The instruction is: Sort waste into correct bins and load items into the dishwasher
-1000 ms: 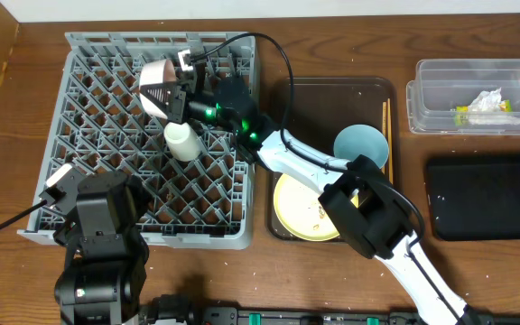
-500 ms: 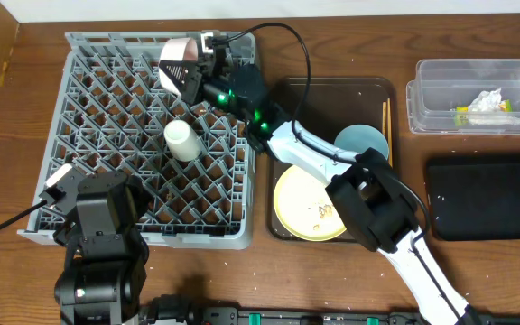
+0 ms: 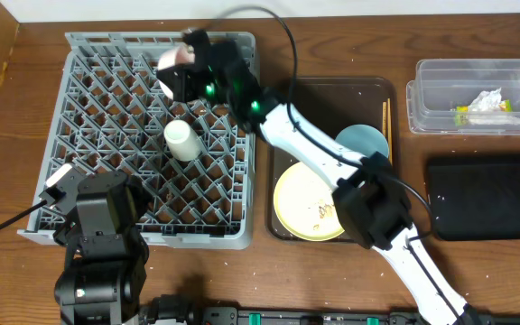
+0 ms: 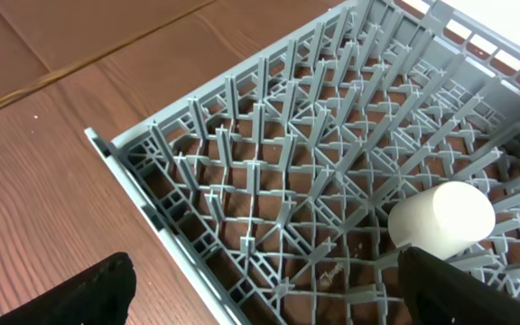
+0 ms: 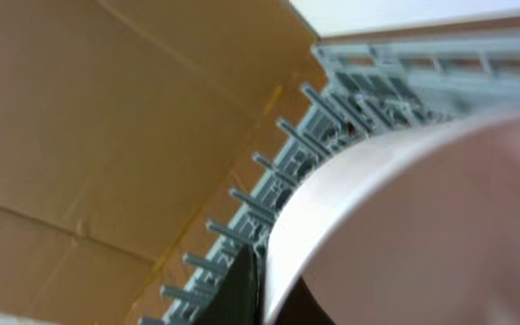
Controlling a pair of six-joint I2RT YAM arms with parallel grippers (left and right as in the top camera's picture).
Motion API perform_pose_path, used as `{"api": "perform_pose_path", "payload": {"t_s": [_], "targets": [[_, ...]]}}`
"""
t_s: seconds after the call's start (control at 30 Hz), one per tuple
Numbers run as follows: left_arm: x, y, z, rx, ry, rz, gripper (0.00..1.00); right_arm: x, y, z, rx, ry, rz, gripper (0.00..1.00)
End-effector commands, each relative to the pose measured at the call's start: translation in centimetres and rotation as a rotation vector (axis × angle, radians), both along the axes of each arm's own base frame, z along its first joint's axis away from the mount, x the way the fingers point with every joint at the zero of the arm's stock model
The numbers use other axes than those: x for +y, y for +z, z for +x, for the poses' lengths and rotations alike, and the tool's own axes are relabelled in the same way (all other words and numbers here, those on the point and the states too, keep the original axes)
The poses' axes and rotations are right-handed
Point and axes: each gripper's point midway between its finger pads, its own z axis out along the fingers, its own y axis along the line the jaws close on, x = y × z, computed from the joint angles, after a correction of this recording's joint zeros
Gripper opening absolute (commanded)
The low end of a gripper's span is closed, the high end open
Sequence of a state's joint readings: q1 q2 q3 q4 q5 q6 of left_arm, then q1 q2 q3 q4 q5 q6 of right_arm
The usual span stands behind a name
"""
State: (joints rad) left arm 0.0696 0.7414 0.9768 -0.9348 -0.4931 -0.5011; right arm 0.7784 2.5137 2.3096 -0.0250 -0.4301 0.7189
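Note:
The grey dishwasher rack (image 3: 106,108) fills the left of the table. My right gripper (image 3: 194,77) is shut on the white bowl (image 3: 171,61), held tilted on edge over the rack's far side. In the right wrist view the bowl's rim (image 5: 377,181) fills the frame, with one dark finger (image 5: 242,289) on each side of it. A small white cup (image 3: 180,140) lies on its side among the pegs, also seen as the cup (image 4: 441,217) in the left wrist view. My left gripper (image 4: 260,307) hangs open over the rack's near left corner (image 4: 116,149), holding nothing.
A dark-brown tray (image 3: 283,99) right of the rack holds a pale-yellow plate (image 3: 305,203), a light-blue saucer (image 3: 361,144) and chopsticks (image 3: 386,126). The clear tub (image 3: 441,77) holds a tissue (image 3: 487,102) and a wrapper (image 3: 463,115). A black tub (image 3: 490,199) sits below it.
The right gripper has shifted the bowl a little to the right and slightly farther back over the rack's far part. The left arm and the cup have not moved.

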Motion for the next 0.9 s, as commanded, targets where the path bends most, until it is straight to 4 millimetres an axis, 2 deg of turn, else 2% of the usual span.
{"api": "perform_pose_path", "payload": {"t_s": [0.0,0.1,0.2,0.33,0.43,0.53,0.73,0.87], "targets": [[0.1,0.7,0.0,-0.023,0.012,-0.001,0.94,-0.6,7.4,-0.2,-0.26,0.045,0.0,0.01],[0.1,0.7,0.0,-0.023,0.012,-0.001,0.94,-1.4,9.8,-0.1,-0.282,0.038,0.011,0.01],[0.1,0.7,0.0,-0.023,0.012,-0.001,0.94,-2.0,9.9,0.6,-0.238,0.018,0.023,0.01],[0.1,0.7,0.0,-0.023,0.012,-0.001,0.94,-1.9,7.7,1.2,-0.186,0.018,0.005,0.01],[0.1,0.7,0.0,-0.023,0.012,-0.001,0.94,-0.5,6.0,1.0,-0.208,0.042,0.012,0.01],[0.1,0.7,0.0,-0.023,0.012,-0.001,0.94,2.3,5.1,-0.5,-0.298,0.121,0.093,0.01],[0.1,0.7,0.0,-0.023,0.012,-0.001,0.94,5.1,1.5,-1.7,-0.192,0.132,0.182,0.01],[0.1,0.7,0.0,-0.023,0.012,-0.001,0.94,5.8,-1.8,-1.6,-0.124,0.133,0.185,0.01]]}}
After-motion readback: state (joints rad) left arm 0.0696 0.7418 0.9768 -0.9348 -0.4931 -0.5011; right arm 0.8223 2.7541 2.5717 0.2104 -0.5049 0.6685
